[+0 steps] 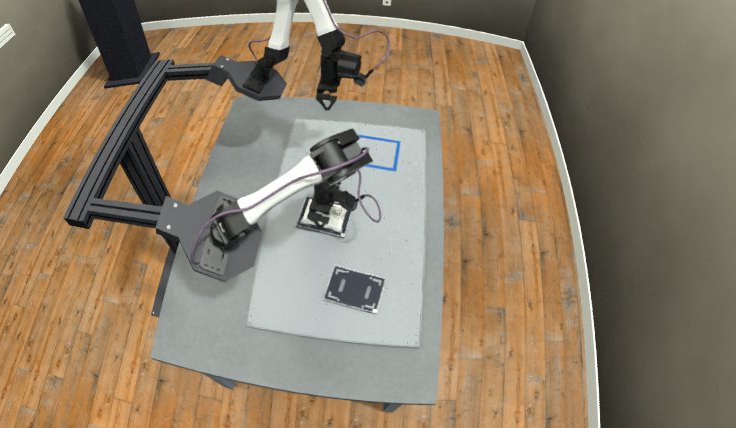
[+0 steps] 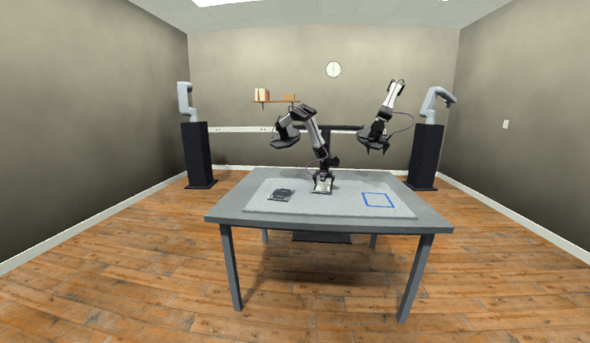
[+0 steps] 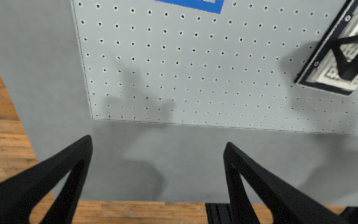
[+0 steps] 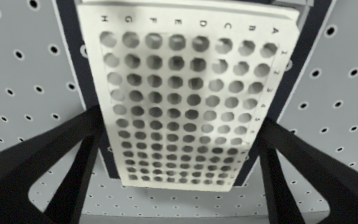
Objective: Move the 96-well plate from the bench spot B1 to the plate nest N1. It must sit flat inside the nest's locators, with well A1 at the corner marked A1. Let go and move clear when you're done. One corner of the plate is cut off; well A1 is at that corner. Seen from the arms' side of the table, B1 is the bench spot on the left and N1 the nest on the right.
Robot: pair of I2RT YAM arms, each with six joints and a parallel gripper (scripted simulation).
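The cream 96-well plate [image 1: 336,216] [image 2: 323,187] [image 3: 330,77] [image 4: 180,100] rests on a dark nest [image 3: 331,41] [image 4: 72,60] in the middle of the board. Its cut corner with A1 is at the upper right in the right wrist view. Whether it is fully seated inside the locators cannot be told. My right gripper [image 4: 181,119] [image 2: 323,180] is open, its fingers standing low beside the plate's two long sides. My left gripper [image 1: 326,107] [image 2: 376,151] [image 3: 160,145] is open and empty, high near the table's left end. The blue outline [image 1: 397,156] [image 2: 377,206] [image 3: 195,5] on the left holds no plate.
A second dark nest [image 1: 354,289] [image 2: 281,194] lies on the right part of the perforated board [image 1: 291,297] [image 2: 305,208], without a plate. It shows two slots and pale corner locators. The right arm crosses over the board in the top view.
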